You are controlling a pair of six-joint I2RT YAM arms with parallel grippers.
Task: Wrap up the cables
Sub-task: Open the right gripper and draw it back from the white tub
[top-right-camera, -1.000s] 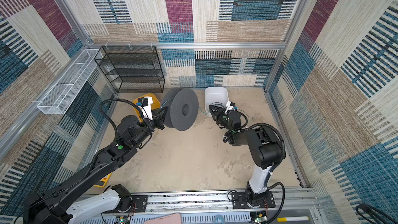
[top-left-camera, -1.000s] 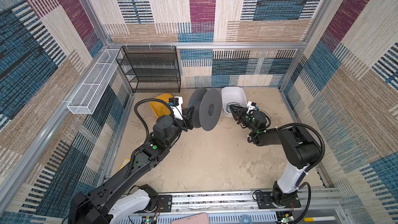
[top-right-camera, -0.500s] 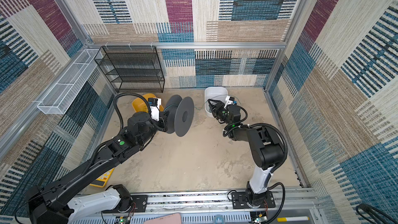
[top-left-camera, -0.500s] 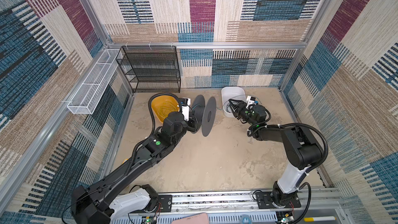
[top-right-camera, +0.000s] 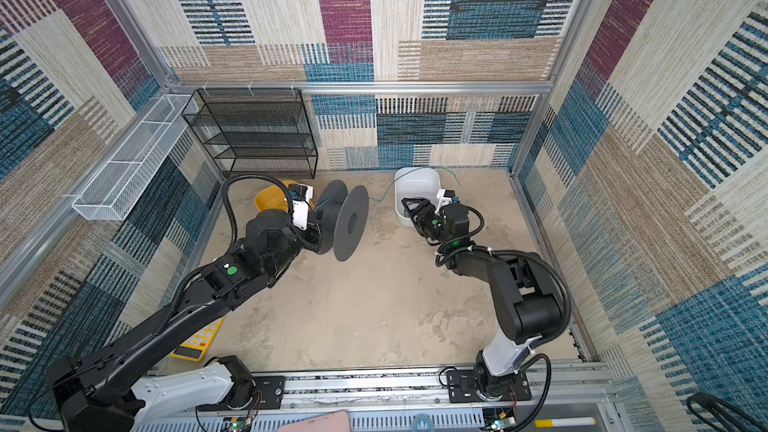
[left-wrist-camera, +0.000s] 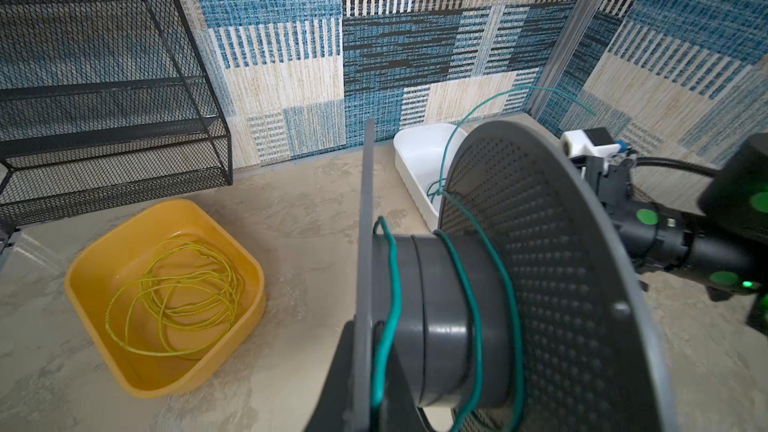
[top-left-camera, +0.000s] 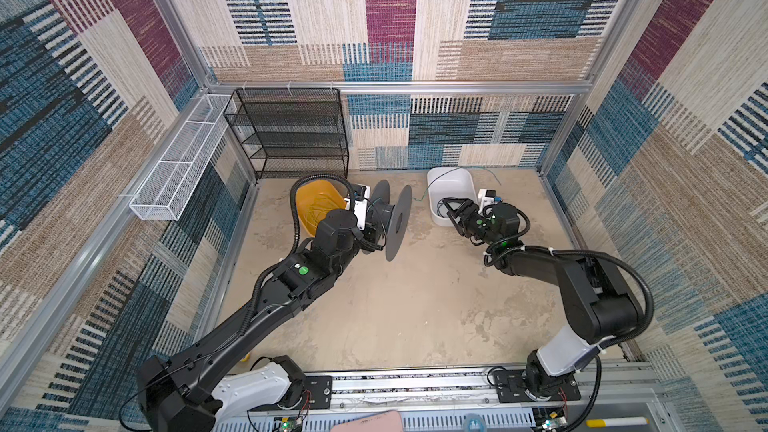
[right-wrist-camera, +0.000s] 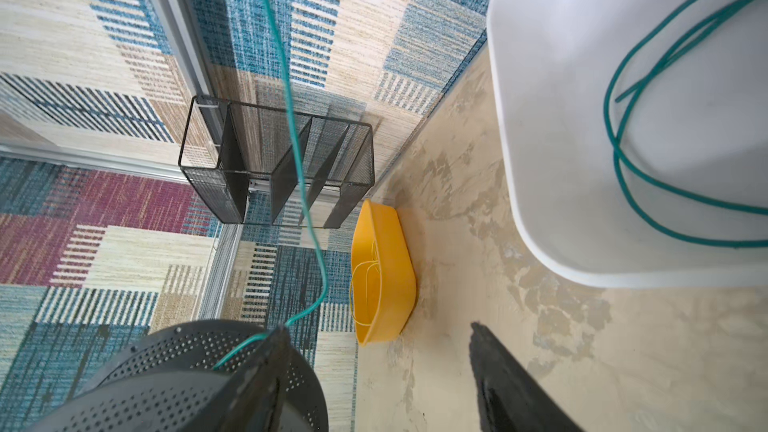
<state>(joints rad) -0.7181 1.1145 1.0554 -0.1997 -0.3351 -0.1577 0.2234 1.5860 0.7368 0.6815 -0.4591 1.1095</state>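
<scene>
The step in hand looked like a regrasp in the middle of winding. The left gripper [top-left-camera: 374, 222] was clenched on the dark grey spool [top-left-camera: 398, 222] and held it on edge above the surface [top-left-camera: 395, 309]. The right gripper [top-left-camera: 449, 213] hung over the near end of the white bin [top-left-camera: 451, 182] with its jaws apart and nothing between them.

The teal cable [left-wrist-camera: 461, 284] lay partly on the spool and partly in the white bin, with a slack span between the two. The next move probably called for the right gripper to close on that span near the bin and feed it taut while the spool turned. The wire is thin and springy, so a pinch could easily miss it.

The left wrist view showed the few loose, spread turns on the hub, and a yellow wire [left-wrist-camera: 178, 284] coiled in the yellow bin [left-wrist-camera: 187, 380]. The right wrist view showed the loops left in the white bin. It also showed the span running past the tip of one of the fingers [right-wrist-camera: 266, 371]; whether it touched could not be told. Both top views showed a free end arcing up behind the bin.
</scene>
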